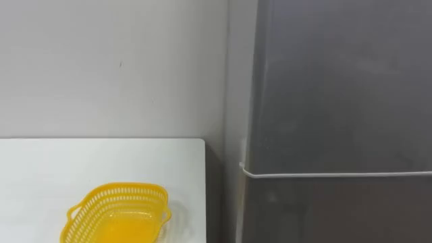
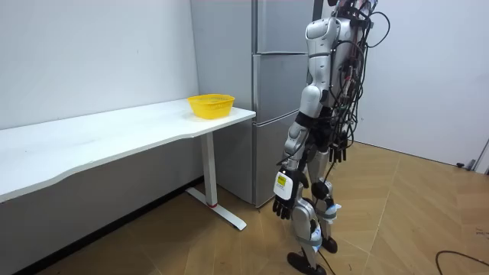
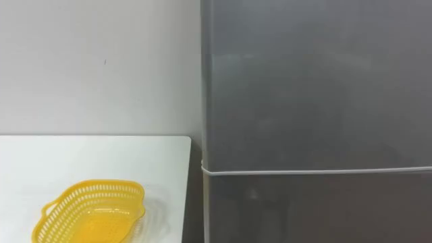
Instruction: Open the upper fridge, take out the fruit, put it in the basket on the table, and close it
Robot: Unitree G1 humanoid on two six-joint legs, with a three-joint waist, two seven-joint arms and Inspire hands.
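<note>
A grey fridge stands to the right of the table. Its upper door (image 1: pixel 337 81) is closed, and a pale seam (image 1: pixel 337 174) divides it from the lower door (image 3: pixel 317 209). In the room view I stand upright close in front of the fridge (image 2: pixel 275 84), facing it. My left hand (image 2: pixel 284 200) hangs at my side with relaxed fingers and holds nothing. My right hand (image 2: pixel 338 151) hangs low on my far side, among dark cables.
A yellow perforated basket (image 1: pixel 118 214) sits empty near the right end of the white table (image 1: pixel 40 175), left of the fridge. A narrow gap separates the table's edge from the fridge. Wooden floor (image 2: pixel 412 214) lies open behind me.
</note>
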